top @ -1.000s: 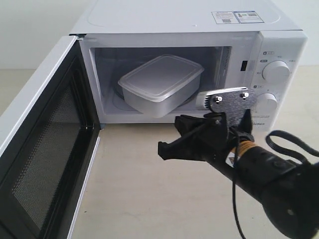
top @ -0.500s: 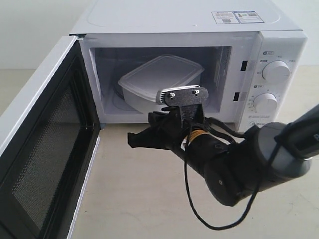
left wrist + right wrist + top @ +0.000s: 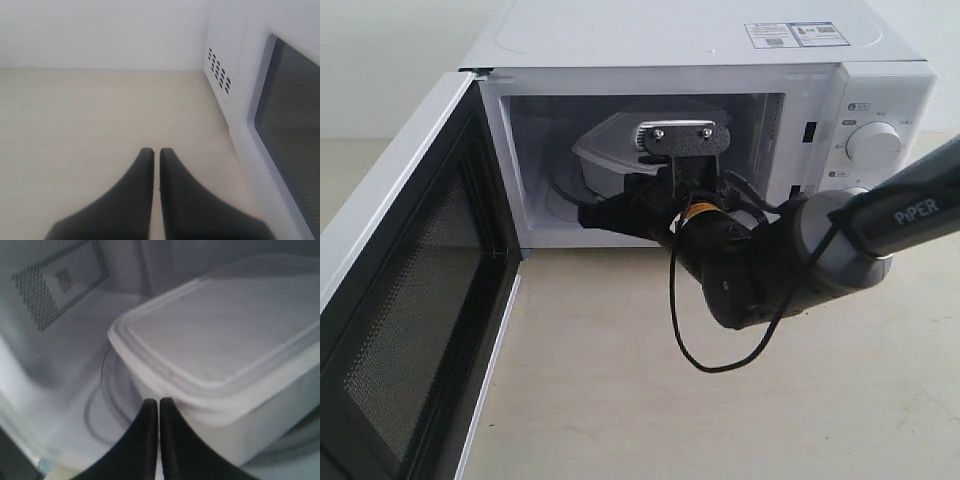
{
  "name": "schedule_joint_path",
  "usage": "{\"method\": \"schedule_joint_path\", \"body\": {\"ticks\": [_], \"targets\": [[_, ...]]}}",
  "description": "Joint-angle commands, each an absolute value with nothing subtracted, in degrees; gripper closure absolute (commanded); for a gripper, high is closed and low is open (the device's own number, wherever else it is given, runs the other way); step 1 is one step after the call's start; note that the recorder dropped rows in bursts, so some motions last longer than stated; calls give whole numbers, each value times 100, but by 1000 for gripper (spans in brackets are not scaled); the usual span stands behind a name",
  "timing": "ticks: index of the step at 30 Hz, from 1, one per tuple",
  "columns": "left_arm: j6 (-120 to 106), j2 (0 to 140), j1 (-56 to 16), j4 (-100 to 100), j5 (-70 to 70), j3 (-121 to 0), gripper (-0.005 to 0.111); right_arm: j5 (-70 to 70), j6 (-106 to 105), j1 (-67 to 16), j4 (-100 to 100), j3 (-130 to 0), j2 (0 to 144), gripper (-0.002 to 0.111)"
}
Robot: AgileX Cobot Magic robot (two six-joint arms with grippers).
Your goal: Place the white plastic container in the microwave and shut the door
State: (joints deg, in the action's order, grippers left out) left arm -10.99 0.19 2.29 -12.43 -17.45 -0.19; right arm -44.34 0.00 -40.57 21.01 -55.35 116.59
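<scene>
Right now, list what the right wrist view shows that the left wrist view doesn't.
Right wrist only: the container on the glass turntable inside the microwave. Left wrist only: the table, the microwave's side vents and the door from outside. Both: black fingers pressed shut, the right gripper and the left gripper.

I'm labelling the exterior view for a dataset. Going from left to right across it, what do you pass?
door → container → stickers → upper dial
</scene>
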Motion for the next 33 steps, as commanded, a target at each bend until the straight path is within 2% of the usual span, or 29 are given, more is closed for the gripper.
{"method": "schedule_joint_path", "body": {"ticks": [1,8,11,17,23,27,33], "targets": [[-1067,0,205,-1269,-1676,0,102,-4193,-55,-3916,1988,-5800,11654,108],[-1067,0,205,-1269,-1676,0,102,-3704,0,-4015,1923,-5687,11629,108],[-1067,0,205,-1269,-1676,0,102,-4603,191,-4174,2097,-4818,11250,108],[-1067,0,205,-1269,-1676,0,102,-4722,365,-4257,2061,-3066,9655,108],[-1067,0,205,-1269,-1676,0,102,-3425,401,-4754,2098,-1928,7631,108],[-1067,0,205,-1269,-1676,0,102,-1424,346,-4755,2098,-1894,6469,108],[-1067,0,205,-1269,-1676,0,102,-39,374,-4755,2098,-1894,4949,108]]}}
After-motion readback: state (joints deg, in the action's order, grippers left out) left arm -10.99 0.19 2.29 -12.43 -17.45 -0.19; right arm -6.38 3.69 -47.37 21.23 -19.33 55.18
